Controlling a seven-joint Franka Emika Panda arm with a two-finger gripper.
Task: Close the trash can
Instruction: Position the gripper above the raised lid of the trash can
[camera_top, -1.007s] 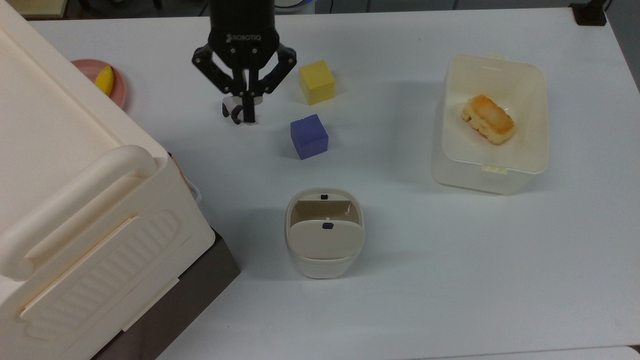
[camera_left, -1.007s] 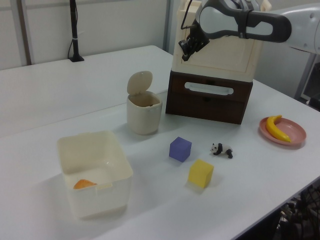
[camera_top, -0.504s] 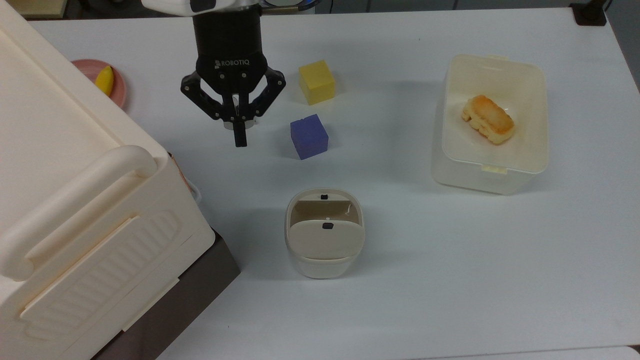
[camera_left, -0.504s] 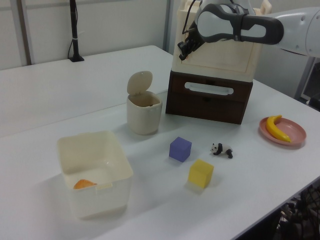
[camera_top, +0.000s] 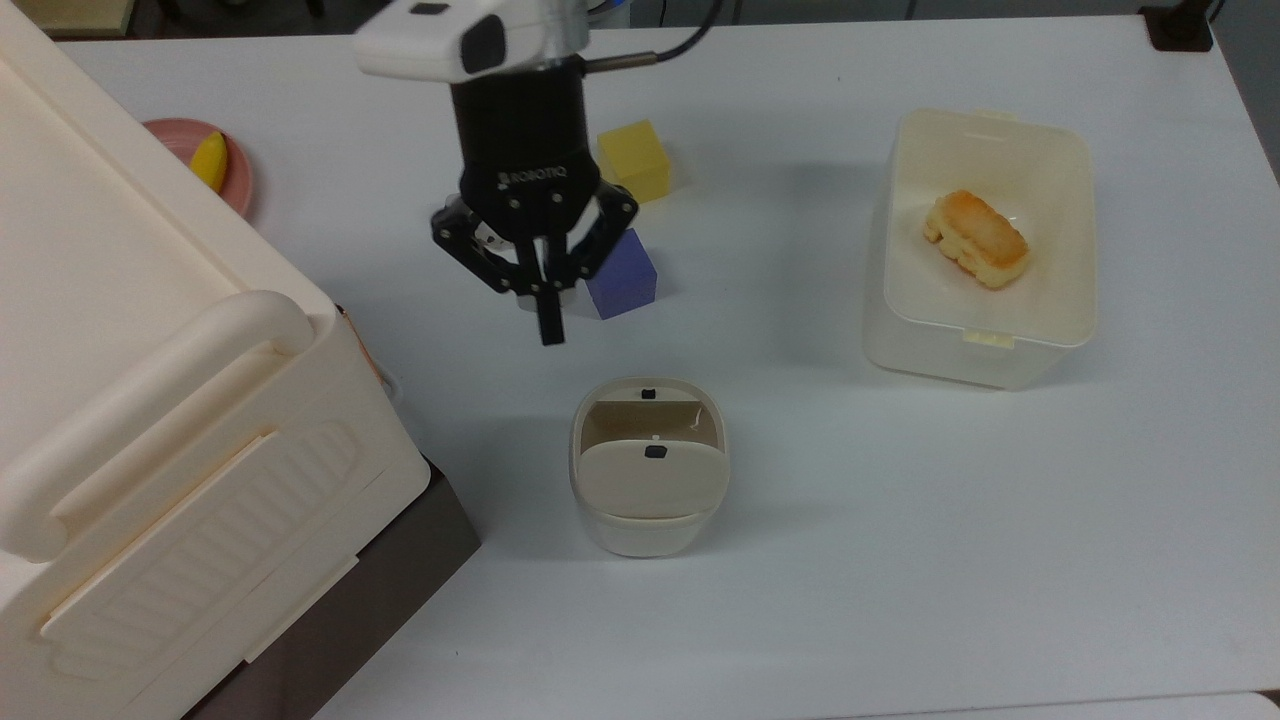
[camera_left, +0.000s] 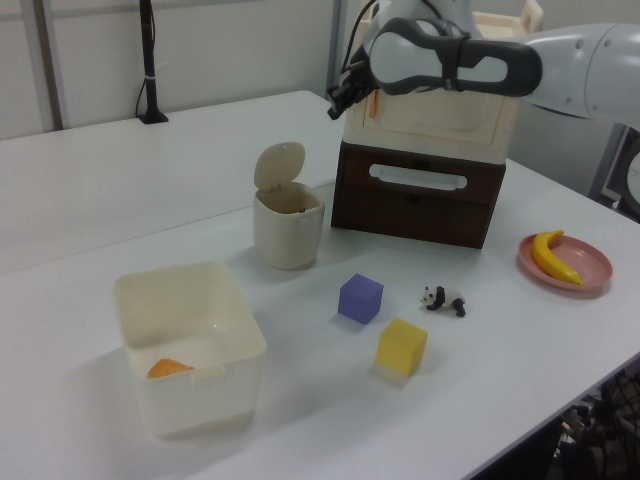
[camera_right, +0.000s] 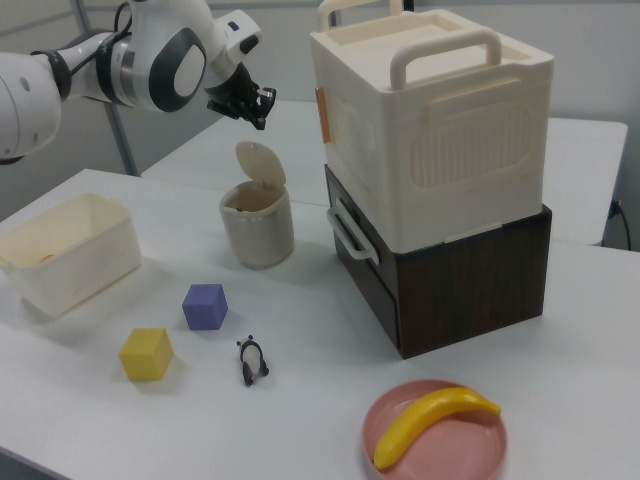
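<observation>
Standing open on the white surface (camera_top: 900, 520), the trash can (camera_top: 648, 470) was a small cream-beige bin with rounded corners; its flat lid (camera_left: 279, 164) was tipped upright on its hinge, baring a darker inside, with a small black button (camera_top: 647, 394) on the rim. The jaws (camera_top: 549, 325) hung in the air with both fingers pressed together, gripping nothing. The bin sat lower than them, just below them in the top view. A purple cube (camera_top: 625, 275) lay beside them on the top view's right.

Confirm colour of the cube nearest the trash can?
Purple-blue. The cube shows best in the right view, between the trash can and the yellow cube.
</observation>
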